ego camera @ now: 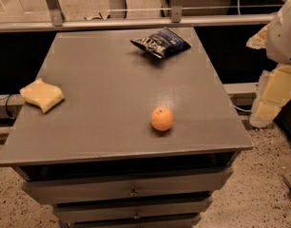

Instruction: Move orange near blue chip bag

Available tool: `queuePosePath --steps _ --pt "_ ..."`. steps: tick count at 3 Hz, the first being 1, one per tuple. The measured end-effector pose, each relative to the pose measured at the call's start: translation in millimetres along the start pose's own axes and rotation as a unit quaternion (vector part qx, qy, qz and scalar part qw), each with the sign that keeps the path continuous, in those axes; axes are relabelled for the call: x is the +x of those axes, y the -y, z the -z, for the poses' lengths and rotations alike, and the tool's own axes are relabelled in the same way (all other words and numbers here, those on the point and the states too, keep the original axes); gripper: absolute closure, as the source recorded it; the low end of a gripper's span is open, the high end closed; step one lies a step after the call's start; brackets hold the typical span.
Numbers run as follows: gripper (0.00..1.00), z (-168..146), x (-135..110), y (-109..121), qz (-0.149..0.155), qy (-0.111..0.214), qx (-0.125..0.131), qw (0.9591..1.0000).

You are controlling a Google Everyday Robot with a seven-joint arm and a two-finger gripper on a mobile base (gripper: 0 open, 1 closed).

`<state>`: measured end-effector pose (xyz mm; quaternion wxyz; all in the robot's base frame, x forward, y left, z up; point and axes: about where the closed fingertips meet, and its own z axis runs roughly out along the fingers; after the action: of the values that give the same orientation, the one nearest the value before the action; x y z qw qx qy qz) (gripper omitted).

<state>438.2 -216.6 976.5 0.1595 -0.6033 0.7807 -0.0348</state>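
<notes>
The orange [162, 118] sits on the grey worktop [107, 137], in its front right part, not far from the front edge and well in from the right edge. It stands alone with bare surface all round it and a small shadow under it.

The blue chip bag [160, 42] lies at the back of the worktop, a little right of centre and close to the rear edge. It is crumpled, with white lettering on top and dark edges, and one corner points left. The orange and the bag are well apart, the fruit almost straight in front of the bag.

A pale yellow sponge [42, 95] lies near the left edge, about halfway back, far from both the fruit and the bag.

The tool [270, 103] hangs off the right side of the worktop, beyond its edge and lower than the white rounded arm [286, 32] that carries it. It touches nothing on the worktop and is well away from the orange. I cannot tell whether the tool is spread or pressed together.

Below the worktop are grey drawers [131, 184] with small handles. A metal rail [136, 23] runs behind the worktop, and a speckled floor [259, 194] shows at the lower right.
</notes>
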Motion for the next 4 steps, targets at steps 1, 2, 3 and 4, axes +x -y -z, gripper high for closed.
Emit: queuePosePath --steps 1,2,3,4 --pt "0.0 -3.2 -2.0 0.0 -0.001 0.006 -0.002 1.0" --pt "0.0 -24.8 -15.3 0.0 -0.009 0.047 -0.02 0.9986" --pt "0.0 -62.8 -44.3 -8.9 -0.008 0.099 -0.047 0.9939" --pt "0.0 -95.9 -73.8 -19.4 -0.005 0.145 -0.064 0.9873"
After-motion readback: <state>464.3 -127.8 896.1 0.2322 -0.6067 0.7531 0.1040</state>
